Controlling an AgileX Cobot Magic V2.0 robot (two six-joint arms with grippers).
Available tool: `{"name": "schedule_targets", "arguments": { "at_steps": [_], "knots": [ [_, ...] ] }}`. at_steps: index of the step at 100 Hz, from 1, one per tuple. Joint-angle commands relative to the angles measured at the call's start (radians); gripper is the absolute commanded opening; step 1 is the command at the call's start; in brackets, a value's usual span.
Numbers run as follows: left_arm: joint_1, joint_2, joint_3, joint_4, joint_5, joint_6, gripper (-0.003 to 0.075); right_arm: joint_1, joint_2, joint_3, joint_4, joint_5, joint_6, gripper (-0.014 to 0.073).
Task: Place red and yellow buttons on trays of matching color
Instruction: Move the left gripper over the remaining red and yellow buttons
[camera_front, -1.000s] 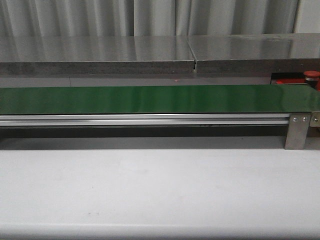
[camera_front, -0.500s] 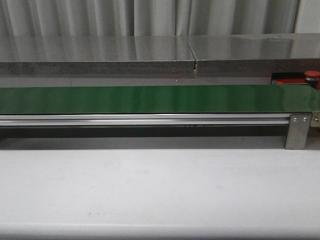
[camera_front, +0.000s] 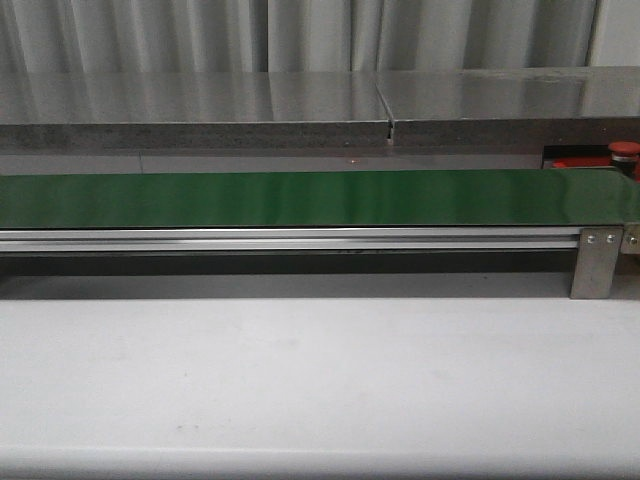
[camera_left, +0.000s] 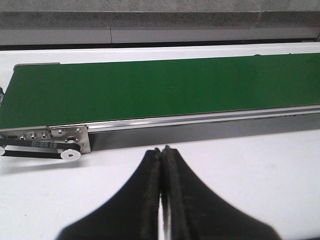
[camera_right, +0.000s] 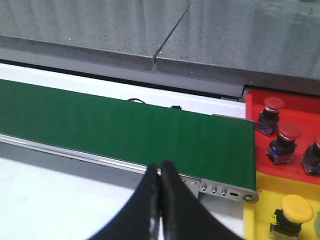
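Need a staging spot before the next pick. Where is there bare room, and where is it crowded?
Free: the white table in front of the green belt, and the belt's visible top. Crowded: past the belt's right end, where red buttons fill the red tray and a yellow button sits on the yellow tray.

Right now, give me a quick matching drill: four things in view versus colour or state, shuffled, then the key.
Column 1:
1. conveyor belt
2. right pincer
3. button nearest the right wrist camera
4. tray holding the red-capped buttons

Column 2:
A. yellow cap
B. red
C. green, nothing on it
D. shut, holding nothing

Pairs: 1-C, 2-D, 3-A, 4-B
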Motion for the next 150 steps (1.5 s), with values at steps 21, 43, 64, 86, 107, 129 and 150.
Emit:
{"name": "schedule_targets", "arguments": {
  "at_steps": [21, 43, 64, 86, 107, 129, 150],
  "knots": [
    [-0.008, 0.006, -0.024, -0.002, -0.065, -0.002, 0.0554, 0.000, -0.001, -0.025, 0.018, -0.043, -0.009, -0.0118],
    [-0.008, 0.006, -0.024, -0.002, -0.094, -0.002, 0.0679, 0.000, -0.001, -0.025, 0.018, -0.043, -0.009, -0.0118],
    [0.018, 0.094, -0.092, 0.080, -0.083, -0.100, 0.0648, 0.000, -0.001, -0.025, 0.018, -0.043, -0.009, -0.0118],
    [0.146, 0.340, -0.325, 0.131, -0.068, -0.153, 0.0648, 0.000, -0.001, -0.025, 0.018, -0.043, -0.009, -0.0118],
    [0.288, 0.620, -0.570, 0.065, -0.050, -0.153, 0.0648, 0.000, -0.001, -0.025, 0.018, -0.043, -0.009, -0.0118],
    [0.379, 0.924, -0.817, 0.063, 0.039, -0.153, 0.0647, 0.000, -0.001, -0.025, 0.018, -0.043, -0.009, -0.0118],
    [0.422, 1.190, -1.018, 0.061, 0.066, -0.153, 0.0618, 0.000, -0.001, -0.025, 0.018, -0.043, -0.009, -0.0118]
  ]
}}
